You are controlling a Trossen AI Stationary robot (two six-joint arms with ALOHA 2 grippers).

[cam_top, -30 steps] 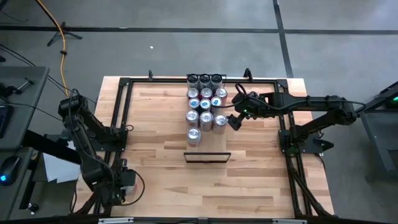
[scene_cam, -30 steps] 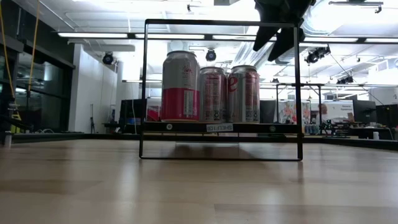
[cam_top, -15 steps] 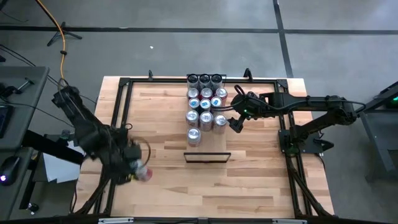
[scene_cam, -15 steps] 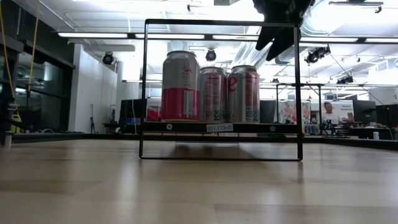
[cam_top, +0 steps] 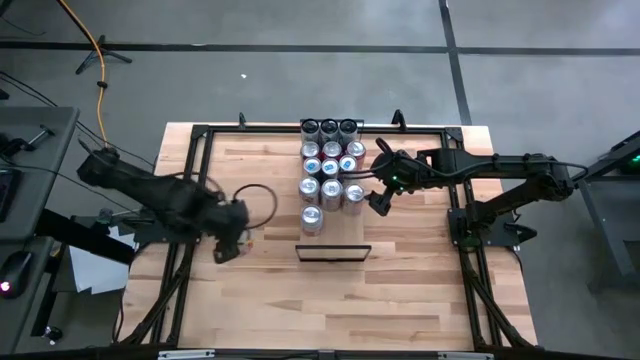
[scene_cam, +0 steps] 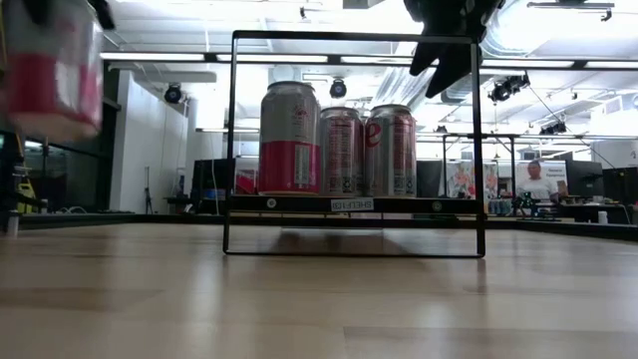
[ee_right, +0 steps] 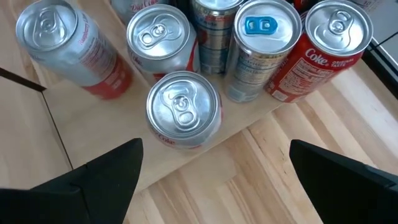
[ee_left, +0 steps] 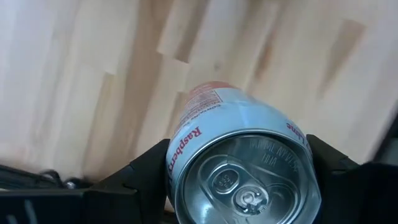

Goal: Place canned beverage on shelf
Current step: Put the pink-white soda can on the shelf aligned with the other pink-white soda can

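"Raspberry" reads on the white can point(ee_left: 242, 168) in the left wrist view. "Coke" reads on a red can point(ee_right: 320, 53) on the shelf point(ee_right: 205, 155).

can point(ee_left: 242, 168): white-and-red, upright, held off tabletop | shelf point(cam_top: 330, 215): pale wood, cans clustered on it

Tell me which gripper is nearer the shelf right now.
Right. The right gripper hangs open just beside the shelf and its cans. The left gripper, holding a can, is farther off over the tabletop.

Glossy metal can point(ee_left: 242, 168); smooth pale wood shelf point(ee_right: 205, 158).
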